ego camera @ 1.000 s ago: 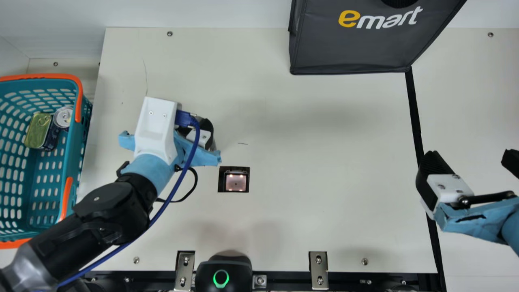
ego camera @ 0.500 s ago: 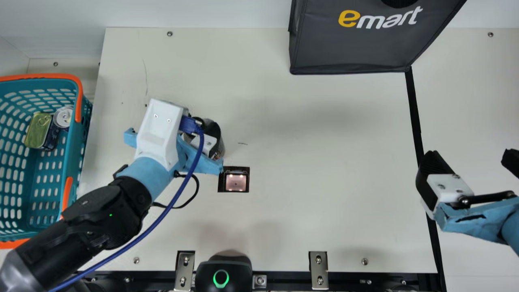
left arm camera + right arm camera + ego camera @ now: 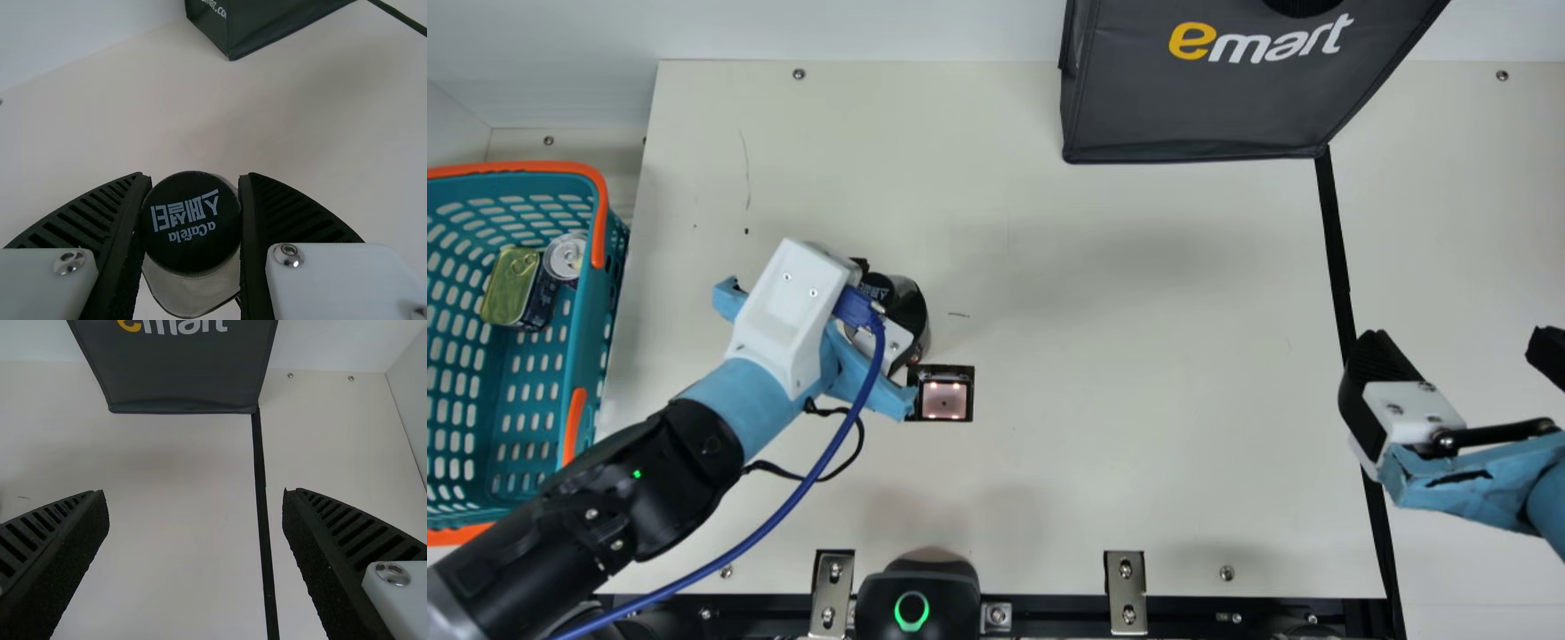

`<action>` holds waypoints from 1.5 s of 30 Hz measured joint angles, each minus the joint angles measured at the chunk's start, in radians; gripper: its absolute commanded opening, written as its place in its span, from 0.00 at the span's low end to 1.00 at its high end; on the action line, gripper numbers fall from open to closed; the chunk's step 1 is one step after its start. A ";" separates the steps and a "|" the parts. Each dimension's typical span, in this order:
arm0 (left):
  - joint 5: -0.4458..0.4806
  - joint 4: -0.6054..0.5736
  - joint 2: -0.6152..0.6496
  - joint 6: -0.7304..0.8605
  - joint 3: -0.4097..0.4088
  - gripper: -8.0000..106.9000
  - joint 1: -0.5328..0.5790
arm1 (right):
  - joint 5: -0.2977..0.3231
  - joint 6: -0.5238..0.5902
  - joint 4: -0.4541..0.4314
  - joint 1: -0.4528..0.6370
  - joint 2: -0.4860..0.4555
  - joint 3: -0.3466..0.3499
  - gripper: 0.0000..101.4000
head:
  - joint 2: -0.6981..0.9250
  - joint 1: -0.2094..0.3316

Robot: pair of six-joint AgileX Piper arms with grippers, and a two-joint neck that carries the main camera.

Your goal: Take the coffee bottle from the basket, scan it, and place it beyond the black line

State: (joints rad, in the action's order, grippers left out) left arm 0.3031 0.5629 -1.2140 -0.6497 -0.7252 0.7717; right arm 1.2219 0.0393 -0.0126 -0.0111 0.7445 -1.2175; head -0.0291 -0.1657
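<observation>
Currently | L jaws (image 3: 883, 291) grip btl (image 3: 191, 223) nr scanner (image 3: 944, 400) | R jaws (image 3: 1458, 348) apart

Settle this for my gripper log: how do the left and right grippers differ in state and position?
The left gripper is closed on the coffee bottle; the right gripper is open, with nothing between its fingers but a view down to the table. The left is beside the scanner window, the right at the black line. Both have black ribbed fingers.

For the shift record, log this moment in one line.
left gripper: holding bottle | bottle: near scanner, short of black line | right gripper: open, empty
</observation>
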 measured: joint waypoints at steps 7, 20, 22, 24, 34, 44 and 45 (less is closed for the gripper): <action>-0.009 -0.151 0.017 0.204 -0.001 0.16 -0.010 | 0.000 0.000 0.000 0.000 0.000 0.000 0.90 | 0.000 0.000; 0.057 -0.528 0.065 0.638 -0.057 0.16 -0.039 | 0.000 0.000 0.000 0.000 0.000 0.000 0.90 | -0.002 0.000; 0.080 -0.599 0.073 0.717 -0.070 0.16 -0.057 | 0.000 0.000 0.000 0.000 0.000 0.000 0.90 | 0.000 0.000; 0.106 -0.664 0.078 0.798 -0.083 0.16 -0.078 | 0.000 0.000 0.000 0.000 0.000 0.000 0.90 | 0.000 0.000; 0.237 -1.006 0.088 1.202 -0.118 0.16 -0.215 | 0.000 0.000 0.000 0.000 0.000 0.000 0.90 | 0.000 0.000; 0.337 -1.287 0.065 1.571 -0.120 0.16 -0.357 | 0.000 0.000 0.000 0.000 0.000 0.000 0.90 | 0.000 0.000; 0.344 -1.305 0.061 1.607 -0.120 0.16 -0.365 | 0.000 0.000 0.000 0.000 0.000 0.000 0.90 | 0.000 0.000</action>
State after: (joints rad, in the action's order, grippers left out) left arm 0.6470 -0.7419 -1.1533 0.9572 -0.8451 0.4062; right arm 1.2217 0.0393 -0.0126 -0.0111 0.7445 -1.2175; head -0.0291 -0.1657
